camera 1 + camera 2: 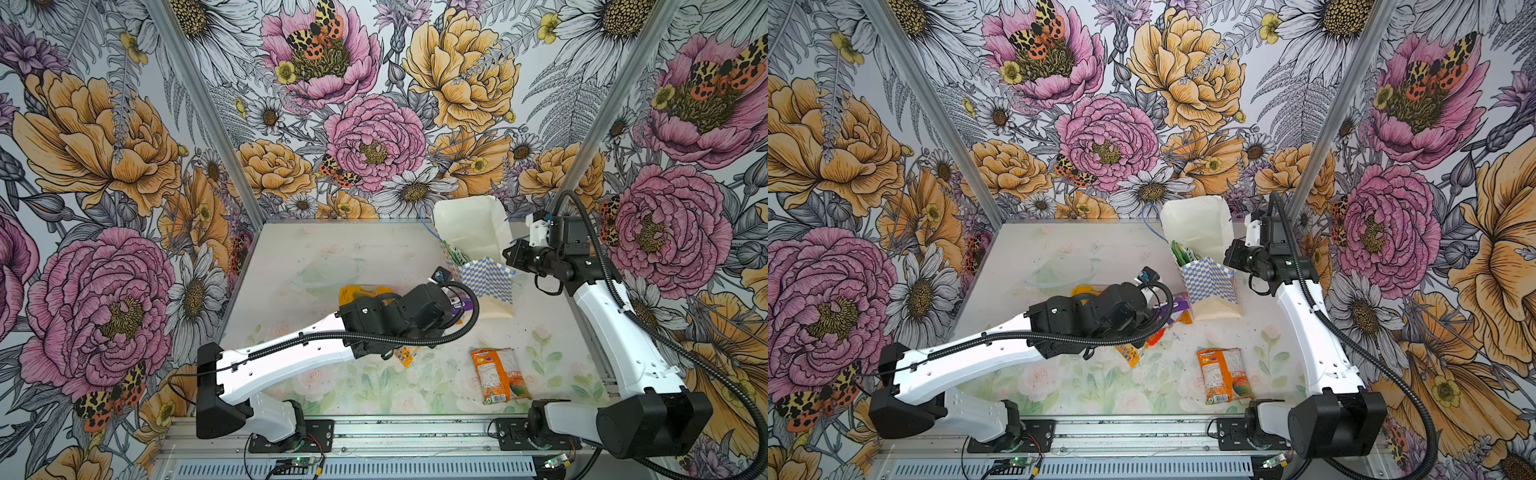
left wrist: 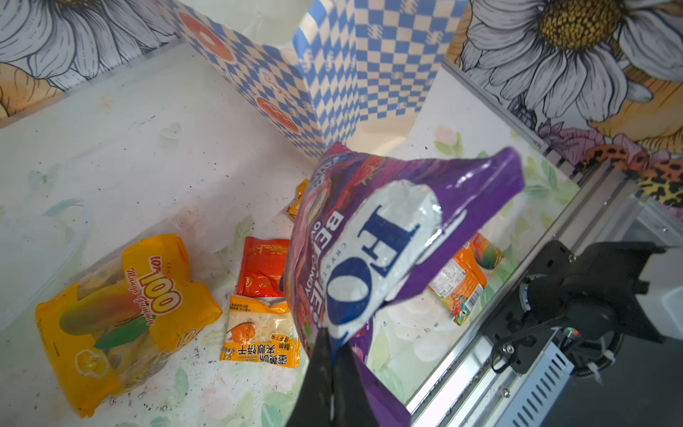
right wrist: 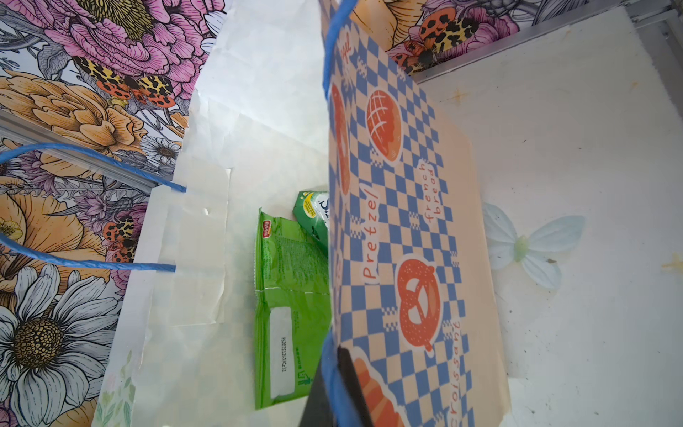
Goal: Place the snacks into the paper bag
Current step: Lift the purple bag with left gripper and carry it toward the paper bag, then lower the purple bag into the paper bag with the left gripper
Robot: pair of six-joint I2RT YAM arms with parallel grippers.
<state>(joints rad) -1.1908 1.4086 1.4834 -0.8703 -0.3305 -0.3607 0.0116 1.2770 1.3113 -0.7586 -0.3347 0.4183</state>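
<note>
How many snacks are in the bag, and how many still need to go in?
Two green packets lie in the paper bag. The left gripper is shut on the purple FOX'S packet, while the right gripper pinches the bag's rim. At least four wait on the table: the mango gummy packet, the red packet, the yellow-and-white packet and the orange packet.

In the left wrist view the purple packet [image 2: 388, 236] clamped in the jaws is cut off at the edge beside them, and an orange packet [image 2: 460, 281] beyond is half hidden by it. In the right wrist view two green packets [image 3: 292, 295] are partly covered by the paper bag [image 3: 406, 222] wall gripped in the jaws.
</note>
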